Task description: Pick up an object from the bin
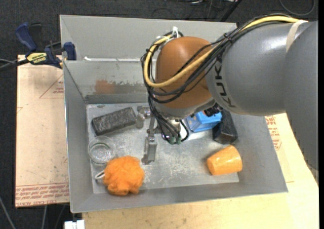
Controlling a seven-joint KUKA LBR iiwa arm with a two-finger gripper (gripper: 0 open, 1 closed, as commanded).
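Arm point(263, 71): reaching into the Bin point(76, 121) from the right, the letters "KU" showing on its grey casing.
Gripper point(148, 158): hanging low over bare floor; how wide it stands cannot be told.
Orange fluffy ball point(124, 175): lying front left, just beside the Gripper.
Grey block point(114, 120): lying behind it.

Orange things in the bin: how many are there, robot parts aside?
2. A fuzzy ball lies lower left in the view; a cup lies on its side lower right. The arm may hide more.
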